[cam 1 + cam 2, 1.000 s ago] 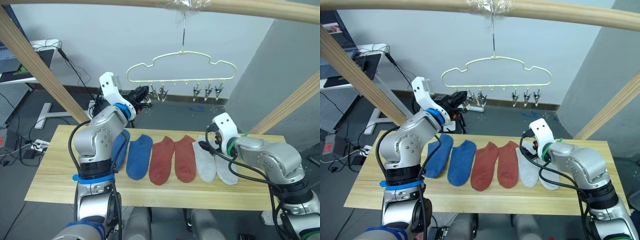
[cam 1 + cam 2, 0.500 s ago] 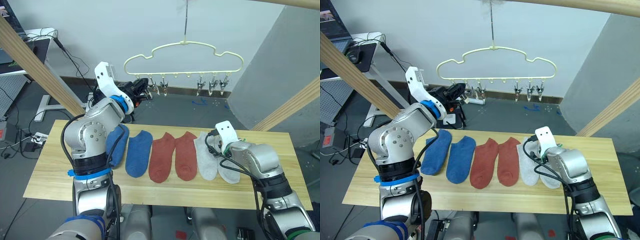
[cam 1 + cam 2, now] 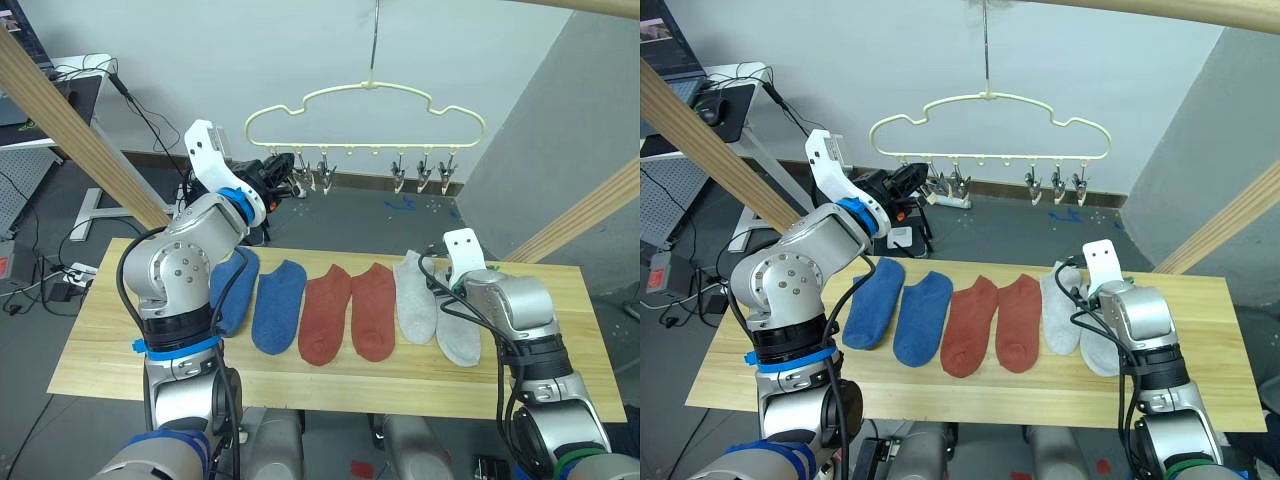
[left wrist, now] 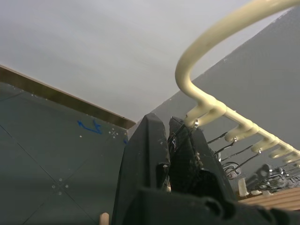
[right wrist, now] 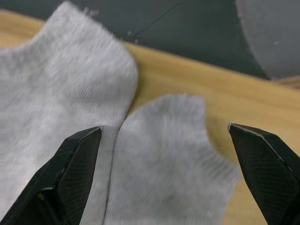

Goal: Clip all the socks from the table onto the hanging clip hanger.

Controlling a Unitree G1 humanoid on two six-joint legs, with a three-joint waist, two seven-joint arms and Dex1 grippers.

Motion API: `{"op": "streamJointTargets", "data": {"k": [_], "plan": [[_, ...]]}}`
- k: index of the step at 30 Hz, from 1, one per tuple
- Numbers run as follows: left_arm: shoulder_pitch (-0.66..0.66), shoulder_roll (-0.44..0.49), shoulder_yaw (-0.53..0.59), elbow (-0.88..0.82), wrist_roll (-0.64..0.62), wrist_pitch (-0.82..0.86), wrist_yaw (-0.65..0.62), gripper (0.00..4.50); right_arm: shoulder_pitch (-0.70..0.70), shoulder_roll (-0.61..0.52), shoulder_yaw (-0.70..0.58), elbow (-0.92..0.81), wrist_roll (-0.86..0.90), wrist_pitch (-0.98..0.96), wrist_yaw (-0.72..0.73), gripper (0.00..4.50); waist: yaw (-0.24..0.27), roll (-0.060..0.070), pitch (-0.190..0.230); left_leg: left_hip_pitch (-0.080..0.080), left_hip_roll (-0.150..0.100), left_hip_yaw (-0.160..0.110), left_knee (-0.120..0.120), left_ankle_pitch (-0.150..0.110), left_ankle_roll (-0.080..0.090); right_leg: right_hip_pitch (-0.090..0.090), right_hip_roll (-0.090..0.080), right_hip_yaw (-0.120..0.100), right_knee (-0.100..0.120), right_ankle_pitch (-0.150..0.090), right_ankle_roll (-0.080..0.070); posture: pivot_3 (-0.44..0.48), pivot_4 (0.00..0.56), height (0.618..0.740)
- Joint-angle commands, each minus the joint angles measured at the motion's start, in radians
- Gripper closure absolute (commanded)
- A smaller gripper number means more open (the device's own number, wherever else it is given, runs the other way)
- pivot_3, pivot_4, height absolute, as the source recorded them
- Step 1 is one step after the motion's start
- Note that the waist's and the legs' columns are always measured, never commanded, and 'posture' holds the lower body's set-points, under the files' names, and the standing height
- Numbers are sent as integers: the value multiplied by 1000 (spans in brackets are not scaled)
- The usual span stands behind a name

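Just below the gaping right tool (image 5: 161,180), the outermost grey sock (image 5: 164,168).

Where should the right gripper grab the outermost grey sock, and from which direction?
Grip the cuff end of the rightmost grey sock, coming straight down from above. The sock lies flat on the table, cuff toward the far edge, and the open right gripper already straddles that end, so it likely needs only to descend and pinch.
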Motion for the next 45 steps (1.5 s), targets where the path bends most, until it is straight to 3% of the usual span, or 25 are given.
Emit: {"op": "streamJointTargets", "data": {"k": [1, 9, 16, 25, 45], "plan": [[-9, 8, 0, -29, -9, -19, -4, 4389, 14, -2, -3, -105, -2, 54, 18, 0, 0, 0, 0, 0, 0, 0, 0, 0, 0, 0, 0, 0, 0, 0, 0, 18, 364, 740], [-4, 2, -7, -29, -6, -26, -4, 4389, -36, -18, -58, -103, -57, 74, -6, 0, 0, 0, 0, 0, 0, 0, 0, 0, 0, 0, 0, 0, 0, -3, 4, 7, 360, 740], [-2, -4, -14, -34, -5, -27, -1, 4389, -33, 36, -154, 13, -102, 7, -49, 0, -1, 0, 0, 0, 0, 0, 0, 0, -1, 0, 0, 0, -1, -2, 4, 5, 359, 740], [2, 5, -14, -47, -8, -14, 3, 4389, -51, 68, -189, 139, -113, -79, -63, 0, 0, 0, 0, 0, 0, 1, -1, 0, -1, 0, 0, 0, -1, -2, 4, 20, 359, 740], [7, 8, -26, -46, -3, -15, 3, 4389, -59, 156, -270, 87, -120, -42, -125, 0, 0, 0, 0, 0, 0, 0, -1, 0, -1, 0, 0, 0, -1, -2, 4, 26, 356, 740]]}}
